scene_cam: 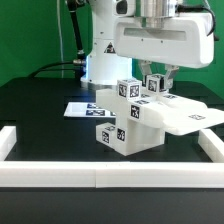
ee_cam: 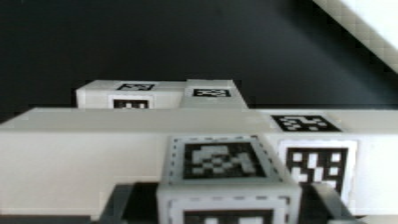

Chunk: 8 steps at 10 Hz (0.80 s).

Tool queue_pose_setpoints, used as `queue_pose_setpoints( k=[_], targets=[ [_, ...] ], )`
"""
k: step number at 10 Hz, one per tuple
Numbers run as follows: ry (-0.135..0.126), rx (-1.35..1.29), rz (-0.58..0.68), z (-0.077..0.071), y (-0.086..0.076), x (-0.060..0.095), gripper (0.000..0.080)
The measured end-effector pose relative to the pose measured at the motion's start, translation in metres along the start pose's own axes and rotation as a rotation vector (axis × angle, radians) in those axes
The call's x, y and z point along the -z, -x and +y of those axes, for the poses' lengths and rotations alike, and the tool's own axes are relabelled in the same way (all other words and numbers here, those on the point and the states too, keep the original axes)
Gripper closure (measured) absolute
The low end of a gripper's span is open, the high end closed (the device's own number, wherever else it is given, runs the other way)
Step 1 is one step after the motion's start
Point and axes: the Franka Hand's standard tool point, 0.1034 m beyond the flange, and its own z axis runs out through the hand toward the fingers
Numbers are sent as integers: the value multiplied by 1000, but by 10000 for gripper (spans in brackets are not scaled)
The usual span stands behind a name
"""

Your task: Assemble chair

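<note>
The chair's parts are chunky white blocks with black-and-white tags. A stepped stack of them (scene_cam: 125,122) stands mid-table, with the slab seat (scene_cam: 188,118) joined on the exterior view's right. My gripper (scene_cam: 155,80) hangs over the seat's back edge and straddles a small tagged post (scene_cam: 153,84). In the wrist view the post (ee_cam: 226,172) sits between my fingers (ee_cam: 134,200), and a black finger pad presses on each side of it. The seat slab (ee_cam: 125,135) lies behind the post, with two more tagged blocks (ee_cam: 160,93) beyond it.
The marker board (scene_cam: 82,108) lies flat on the black table behind the stack on the exterior view's left. A low white border rail (scene_cam: 100,176) runs along the front and up both sides. The robot base (scene_cam: 100,60) stands at the back.
</note>
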Motion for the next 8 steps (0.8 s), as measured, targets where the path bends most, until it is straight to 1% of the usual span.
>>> queue_pose_setpoints(
  k=[1,3,5,6,7,8],
  targets=[
    [-1,-26,-1,0,0,0,514],
    [-5,-173,-8,-1,2,0,514],
    [-5,-167,-9,-1,3,0,514],
    [-4,-139,-10,-1,3,0,357],
    [-2,-132,-13,-2,3,0,230],
    [0,-107,-14,-2,3,0,230]
  ],
)
